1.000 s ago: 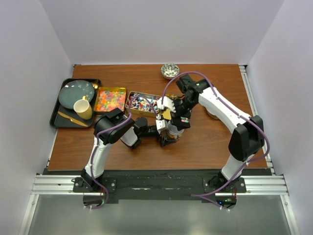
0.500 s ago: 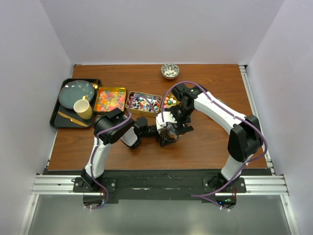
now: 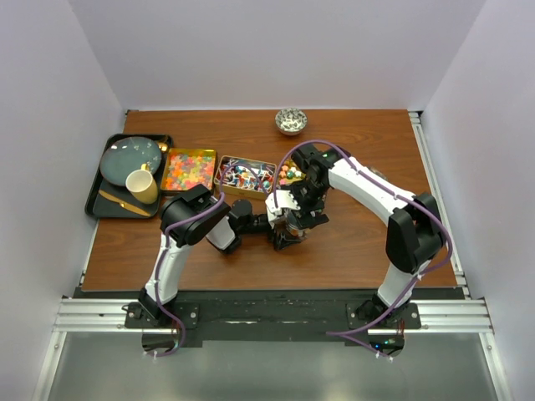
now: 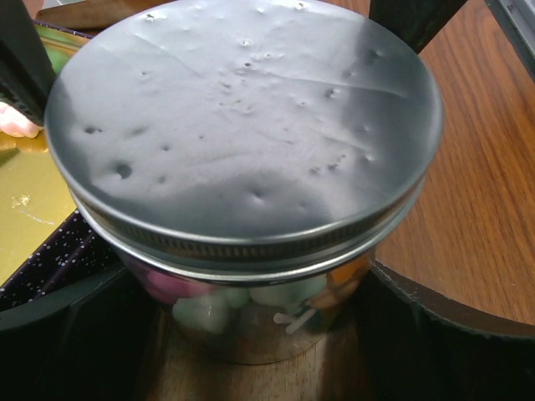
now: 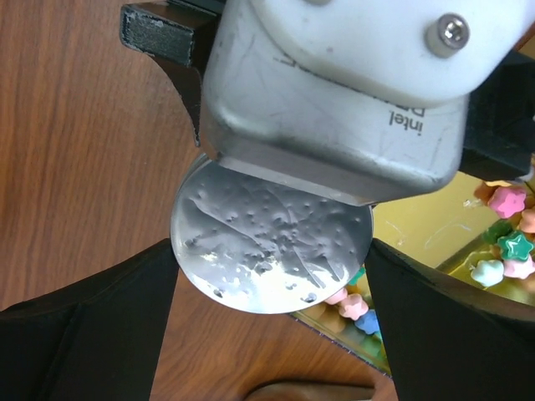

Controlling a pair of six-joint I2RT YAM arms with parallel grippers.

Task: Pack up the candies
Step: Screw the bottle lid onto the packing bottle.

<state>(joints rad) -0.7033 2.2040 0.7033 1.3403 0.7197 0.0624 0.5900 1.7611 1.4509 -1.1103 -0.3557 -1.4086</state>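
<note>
While both arms meet at mid-frame, left gripper (image 3: 282,236) is clamped on jar (image 4: 251,322), fingers snug against the glass low on both sides. Right gripper (image 3: 294,210) sits above it, jaws narrowed onto lid (image 4: 242,125), fingers touching its rim on opposite sides. Lid sits on jar. Candies (image 4: 205,301) inside: pink, pale green, orange. More in three tins (image 3: 219,174) just beyond. Brown wood table (image 3: 359,251). Tray (image 3: 92,205) with cup (image 3: 142,185) at upper left. Bowl (image 3: 291,122) at far edge. Pale walls (image 3: 267,50).
</note>
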